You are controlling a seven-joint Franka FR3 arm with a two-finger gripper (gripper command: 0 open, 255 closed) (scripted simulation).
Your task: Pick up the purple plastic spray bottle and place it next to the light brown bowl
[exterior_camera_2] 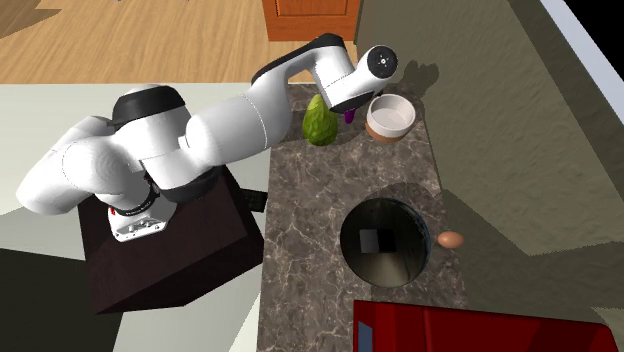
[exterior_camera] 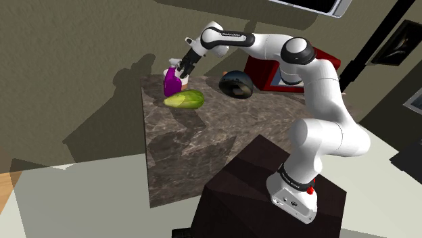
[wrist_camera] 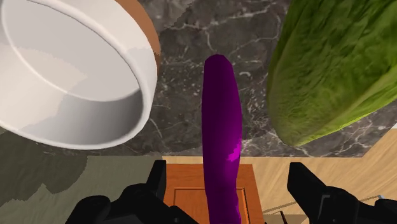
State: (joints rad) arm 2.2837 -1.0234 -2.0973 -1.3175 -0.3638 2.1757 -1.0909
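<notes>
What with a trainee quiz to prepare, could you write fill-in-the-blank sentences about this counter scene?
The spray bottle is ____. The hand straddling it is ____. The bowl is ____ inside. The leafy vegetable beside the bottle is ____.
Missing words: purple, open, white, green.

Dark veined stone countertop underneath. Slim glossy purple bottle in the gap of the black gripper, fingers spread wide, clear of both its sides. Round bowl, white inside and light brown outside, just beside the bottle on one flank; wrinkled yellow-green leafy vegetable just beside it on the other. All three close to the countertop's edge. Past that edge, orange-brown wooden panel and pale wood floor.
</notes>
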